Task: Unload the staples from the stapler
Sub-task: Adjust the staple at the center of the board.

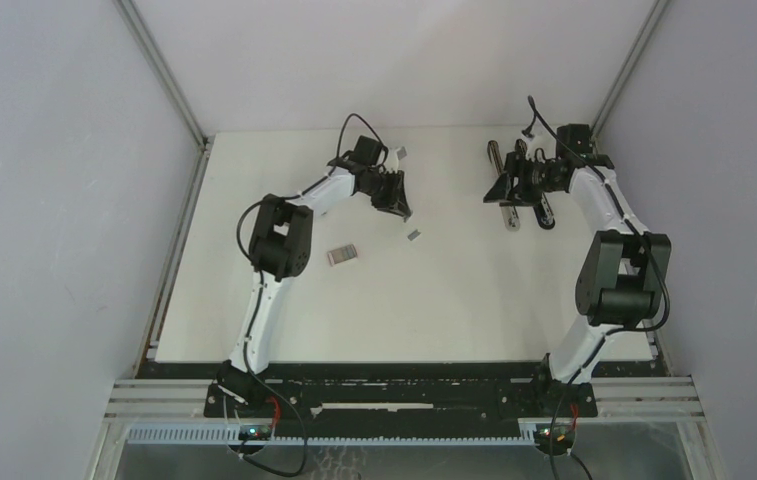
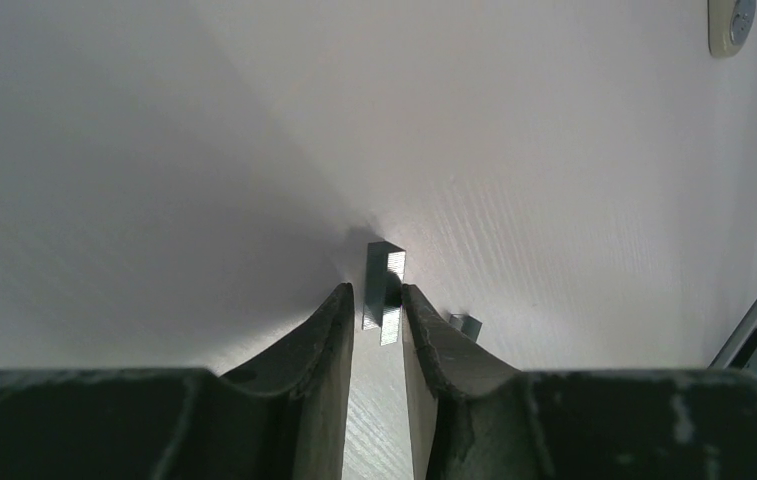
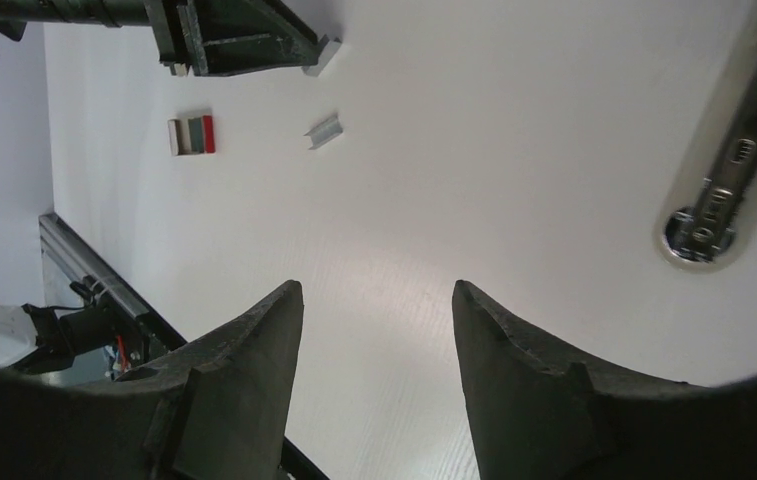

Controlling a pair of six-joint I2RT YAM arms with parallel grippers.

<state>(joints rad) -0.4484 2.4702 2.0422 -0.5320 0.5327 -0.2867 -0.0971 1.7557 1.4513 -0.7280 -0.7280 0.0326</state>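
Left gripper (image 2: 377,303): we see its jaws only a narrow slot apart, tips low over the table (image 2: 154,150). We cannot tell whether the pads press on anything.
Staple strip (image 2: 384,288): it stands on end between the two fingertips, close against the right finger, with a sliver of gap on the left side. We cannot tell whether its foot rests on the table.
Loose staple strip (image 2: 466,323): it lies flat on the table just outside the right finger, apart from the first strip.
Small box (image 1: 342,255): red and white, it lies behind the left gripper toward that arm's elbow, near both strips and touching neither.
Right gripper (image 3: 379,300): it sits well off to the left gripper's right, with its jaws wide apart and nothing between them.
Stapler (image 3: 724,170): it lies opened, metal magazine rail exposed, ahead of the right gripper and to one side of its jaws. From the wrist view, no finger is on it.
Step in hand: we judge that a strip taken out of the stapler is being set down beside the other one.
Next move: we judge that the left jaws need to widen fully and rise straight up, so that neither finger drags or tips the strip. The magazine rail then needs checking, since we cannot see whether any staples remain in it.
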